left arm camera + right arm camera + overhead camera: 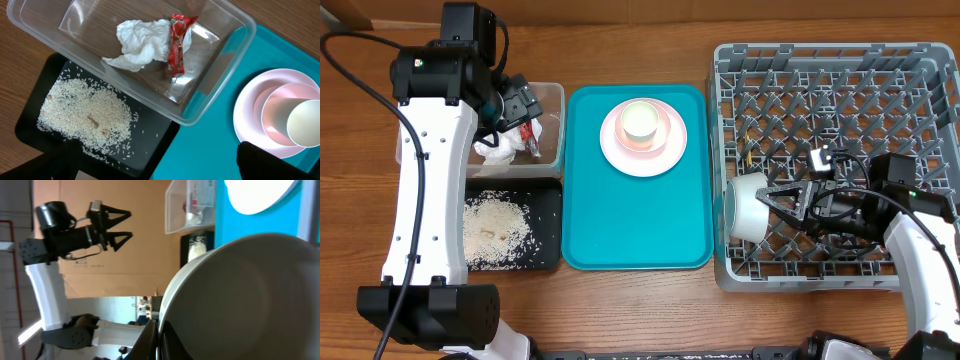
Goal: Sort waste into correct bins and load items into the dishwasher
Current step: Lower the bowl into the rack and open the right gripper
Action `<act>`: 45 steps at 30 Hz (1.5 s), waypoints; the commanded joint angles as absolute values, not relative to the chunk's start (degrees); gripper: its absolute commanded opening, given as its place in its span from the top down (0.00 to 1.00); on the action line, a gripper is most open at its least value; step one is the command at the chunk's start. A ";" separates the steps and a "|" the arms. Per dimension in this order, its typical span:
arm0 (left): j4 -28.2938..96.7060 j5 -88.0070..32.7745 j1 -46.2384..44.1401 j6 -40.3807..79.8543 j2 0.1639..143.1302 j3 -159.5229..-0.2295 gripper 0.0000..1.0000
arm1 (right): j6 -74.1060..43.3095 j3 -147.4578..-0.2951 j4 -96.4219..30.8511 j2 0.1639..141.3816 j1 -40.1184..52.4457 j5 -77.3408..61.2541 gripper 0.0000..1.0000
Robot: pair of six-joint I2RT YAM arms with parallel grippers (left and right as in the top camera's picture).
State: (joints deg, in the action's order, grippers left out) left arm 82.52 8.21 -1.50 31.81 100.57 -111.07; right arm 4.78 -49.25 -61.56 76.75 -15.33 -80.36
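The crumpled white napkin (498, 148) (137, 42) and the red wrapper (527, 130) (176, 42) lie in the clear tub (557, 110) (220, 85). Rice (495, 230) (85, 112) lies in the black tray (548, 200) (150, 145). My left gripper (520, 105) (160, 162) is open and empty above the tub. The white cup (642, 122) (305, 122) stands on the pink plate (615, 150) (245, 110). My right gripper (775, 197) (159, 330) is shut on the rim of the white bowl (745, 208) (250, 295), held on its side at the grey rack's (840, 70) left edge. The chopsticks are in the grey rack.
The teal serving tray (630, 220) (210, 150) lies between the bins and the rack and carries the plate. A cardboard box corner (345, 12) sits at the back left. Bare wooden table runs along the front.
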 commanded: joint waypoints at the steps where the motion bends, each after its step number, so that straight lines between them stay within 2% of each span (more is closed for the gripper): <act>1: 82.41 8.73 -1.52 31.70 100.44 -111.46 0.00 | 6.50 -48.82 -61.43 76.64 -15.51 -77.38 0.96; 27: 82.41 8.73 -1.52 31.70 100.44 -111.46 0.00 | 7.53 -47.13 -68.16 76.64 -15.51 -68.53 0.96; 38: 82.41 8.73 -1.52 31.73 100.44 -111.46 0.00 | 7.53 -47.13 -70.11 76.64 -15.57 -72.95 0.96; 45: 82.41 8.73 -1.52 31.73 100.44 -111.46 0.00 | 7.53 -47.13 -68.40 76.64 -18.65 -64.45 0.95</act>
State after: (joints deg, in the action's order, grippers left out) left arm 82.54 8.21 -1.50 31.81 100.57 -111.07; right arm 7.07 -48.18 -68.60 76.77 -17.30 -71.48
